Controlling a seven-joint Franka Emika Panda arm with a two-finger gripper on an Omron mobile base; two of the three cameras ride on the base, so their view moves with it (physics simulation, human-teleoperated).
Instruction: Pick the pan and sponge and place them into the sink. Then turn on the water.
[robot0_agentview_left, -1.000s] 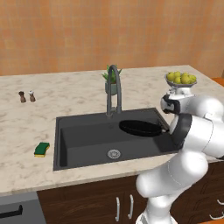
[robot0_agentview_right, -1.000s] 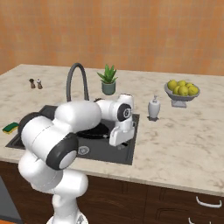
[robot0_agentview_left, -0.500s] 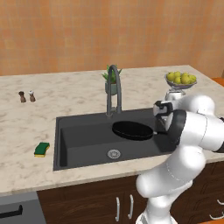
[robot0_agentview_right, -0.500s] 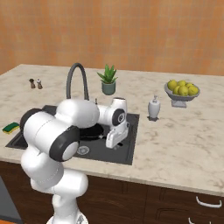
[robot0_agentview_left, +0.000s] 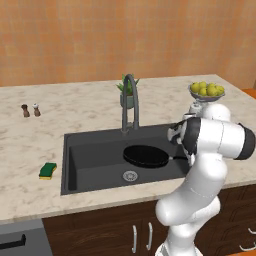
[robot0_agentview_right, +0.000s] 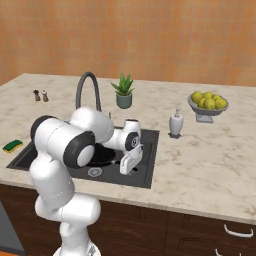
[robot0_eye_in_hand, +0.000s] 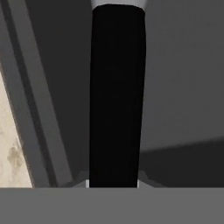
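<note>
fingers (robot0_eye_in_hand: 114, 183) pinched shut on round matte-black pan (robot0_agentview_left: 146, 155)'s long thin handle, inside dark grey sink (robot0_agentview_left: 92, 150).

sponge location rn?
In the left base view the sponge lies on the counter just left of the sink, below the shakers; the pan is inside the sink.

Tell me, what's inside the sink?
The black pan sits in the sink, beside the round metal drain. The robot arm covers the pan's handle and the basin's right end.
</note>
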